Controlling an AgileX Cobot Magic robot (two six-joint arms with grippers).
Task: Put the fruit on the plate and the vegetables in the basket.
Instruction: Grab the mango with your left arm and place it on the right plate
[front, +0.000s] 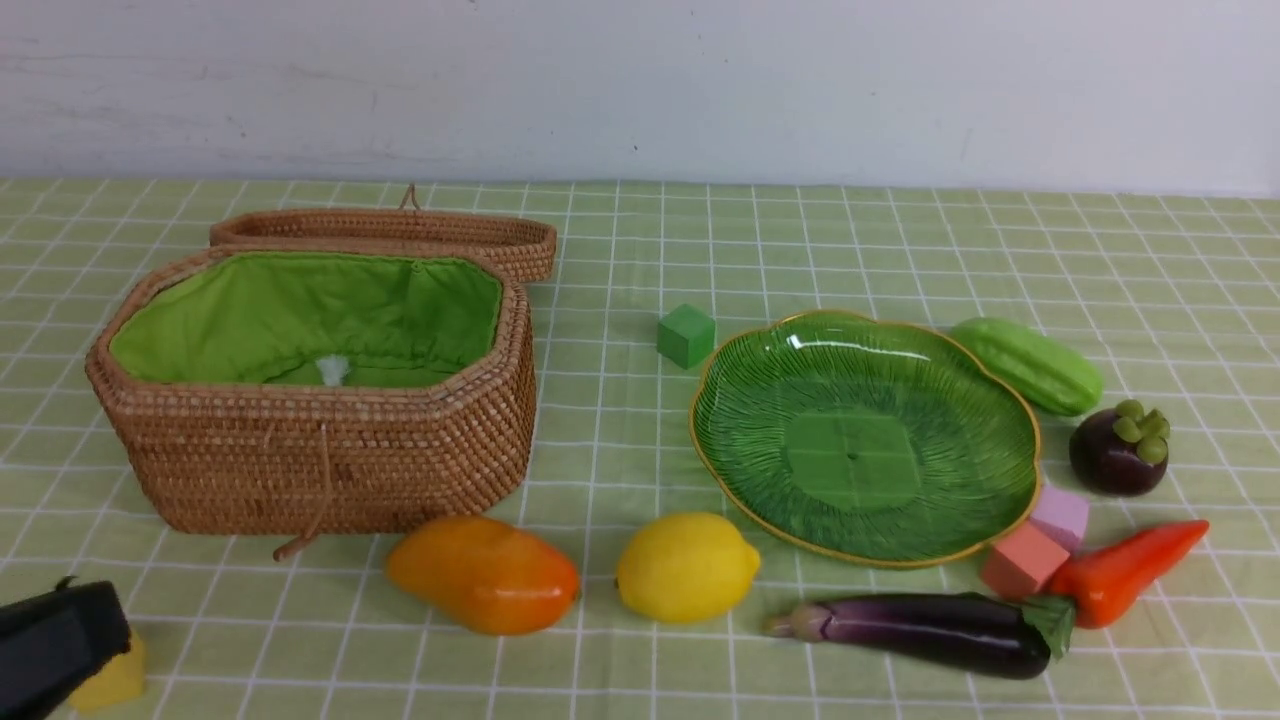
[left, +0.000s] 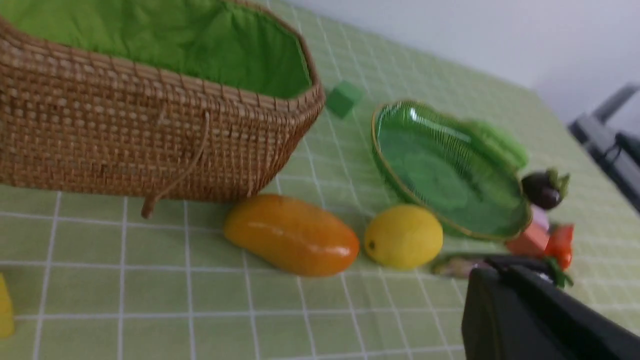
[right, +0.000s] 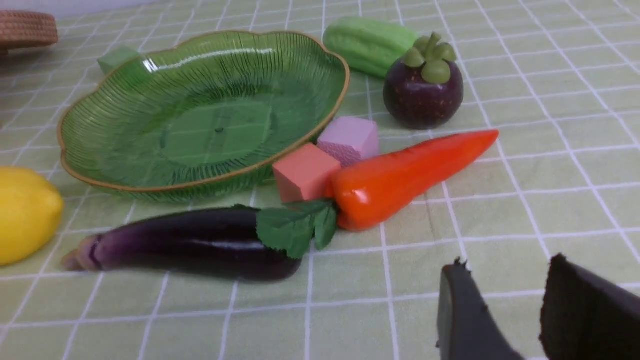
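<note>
Green cube (front: 686, 335), pink cube (front: 1060, 517) touching salmon cube (front: 1022, 560), yellow cube (front: 115, 678), green checked tablecloth (front: 900, 240), white wall (front: 640, 80)

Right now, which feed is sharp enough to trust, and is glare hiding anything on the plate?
Front view: sharp, even light, one white glare streak on the far side of the plate, hiding nothing. Left wrist view: smeared, worst at the mangosteen and carrot. Right wrist view: crisp on the eggplant, a similar streak on the plate, soft shadows only.

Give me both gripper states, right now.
Left gripper: shut, nothing in it.
Right gripper: open, nothing between its jaws.
</note>
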